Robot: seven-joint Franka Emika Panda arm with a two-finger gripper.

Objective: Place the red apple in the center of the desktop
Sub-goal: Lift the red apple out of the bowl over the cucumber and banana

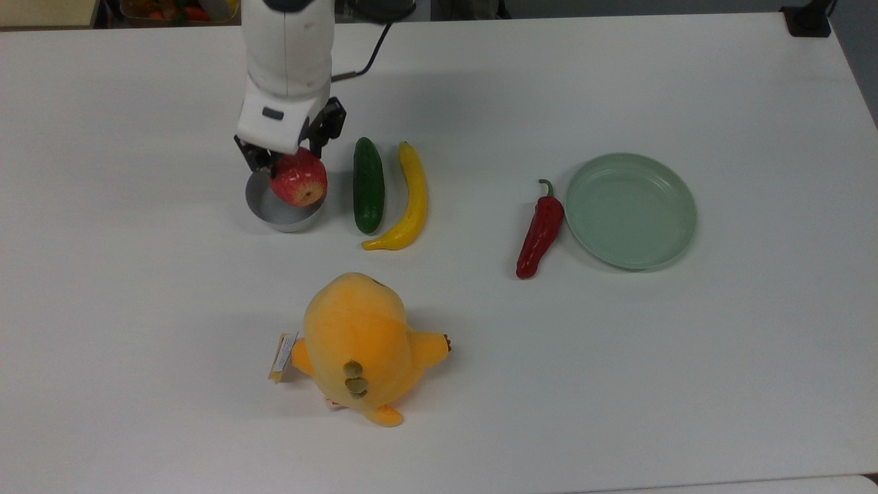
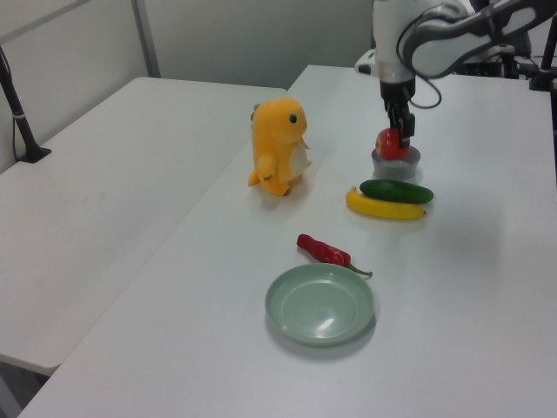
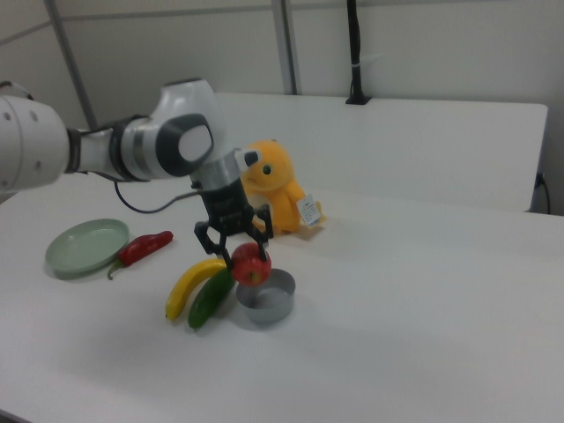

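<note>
Above the grey bowl [image 1: 282, 209], just clear of its rim, the apple [image 1: 298, 178] hung in the hand [image 1: 291, 161], whose two dark fingers were closed on its upper half from opposite sides. In the right view the fruit sat partly between the fingers, over the bowl's edge nearest the cucumber [image 1: 368, 184].

The apple looked rigid, smooth and slightly glossy, with red-pink mottled skin and a yellowish patch low down. Being round and probably of modest weight, it would likely tolerate a firm pinch without denting, but its curved skin offered little purchase, so a grip across the widest part seemed safest. The present hold sat rather high, and a slip or roll on release looked possible.

The worktop [image 1: 617, 377] was plain, white and matte, so the apple could roll once set down. Beside the bowl lay the cucumber and a curved banana [image 1: 410, 199], both smooth. Further toward the top view's right were a glossy chili [image 1: 540, 232] and a shallow pale-green plate [image 1: 675, 226]. A soft orange plush [image 1: 360, 346] stood nearer the top view's lower edge.
</note>
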